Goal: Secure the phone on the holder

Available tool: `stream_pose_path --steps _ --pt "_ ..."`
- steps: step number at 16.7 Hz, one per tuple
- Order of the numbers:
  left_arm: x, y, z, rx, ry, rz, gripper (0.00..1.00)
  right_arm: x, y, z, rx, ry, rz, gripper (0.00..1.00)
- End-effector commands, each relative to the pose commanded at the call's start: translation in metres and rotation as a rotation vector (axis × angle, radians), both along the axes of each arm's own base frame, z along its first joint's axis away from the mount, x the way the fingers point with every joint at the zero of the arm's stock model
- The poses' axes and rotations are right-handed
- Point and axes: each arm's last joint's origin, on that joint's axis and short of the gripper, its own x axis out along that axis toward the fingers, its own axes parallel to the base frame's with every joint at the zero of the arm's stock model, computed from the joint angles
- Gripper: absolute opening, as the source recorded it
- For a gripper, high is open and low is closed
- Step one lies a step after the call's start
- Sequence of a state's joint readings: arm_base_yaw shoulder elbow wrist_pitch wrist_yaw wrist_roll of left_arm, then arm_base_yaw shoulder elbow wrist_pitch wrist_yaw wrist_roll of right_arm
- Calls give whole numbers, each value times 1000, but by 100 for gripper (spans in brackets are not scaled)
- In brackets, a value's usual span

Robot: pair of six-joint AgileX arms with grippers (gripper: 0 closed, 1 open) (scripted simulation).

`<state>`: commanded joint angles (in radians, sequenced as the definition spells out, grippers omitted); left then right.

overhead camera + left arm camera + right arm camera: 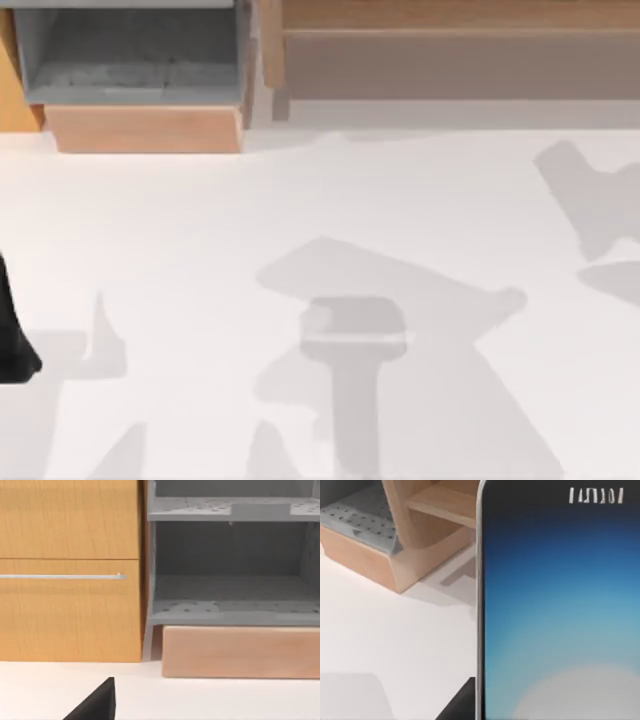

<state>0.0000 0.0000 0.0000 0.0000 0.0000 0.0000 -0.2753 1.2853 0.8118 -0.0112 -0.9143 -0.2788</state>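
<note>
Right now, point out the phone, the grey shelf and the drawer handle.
phone (560, 610), right wrist view, on its blue screen.
grey shelf (230, 611), left wrist view, on its lower board.
drawer handle (60, 576), left wrist view, mid-bar.

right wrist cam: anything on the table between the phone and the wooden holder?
Nothing. In the right wrist view, bare white table lies between the phone and the wooden holder.

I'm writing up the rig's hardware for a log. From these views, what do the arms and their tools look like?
Little of them is in frame. The left arm is a matte black, tapering shape at the top view's left edge, with no markings or cables visible. The left wrist view catches a black, sharp-cornered wedge of the left tool. A similar plain black edge of the right tool sits beside the phone. Finger shapes cannot be made out.
</note>
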Motion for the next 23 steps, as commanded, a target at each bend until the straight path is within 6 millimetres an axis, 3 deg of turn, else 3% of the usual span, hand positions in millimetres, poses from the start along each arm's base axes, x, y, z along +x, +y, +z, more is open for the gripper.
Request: stream_pose_path --steps 4,8,18,23 --pt "0 0 0 0 0 0 100 -46 -56 -28 -6 -34 -245 0" --pt "0 0 0 0 0 0 100 -78 -83 -45 -54 -86 -420 0" --pt "0 0 0 0 0 0 100 -85 -87 -48 -72 -102 -466 0" --pt "0 0 0 0 0 0 100 -104 -84 -11 -204 -295 -569 0"
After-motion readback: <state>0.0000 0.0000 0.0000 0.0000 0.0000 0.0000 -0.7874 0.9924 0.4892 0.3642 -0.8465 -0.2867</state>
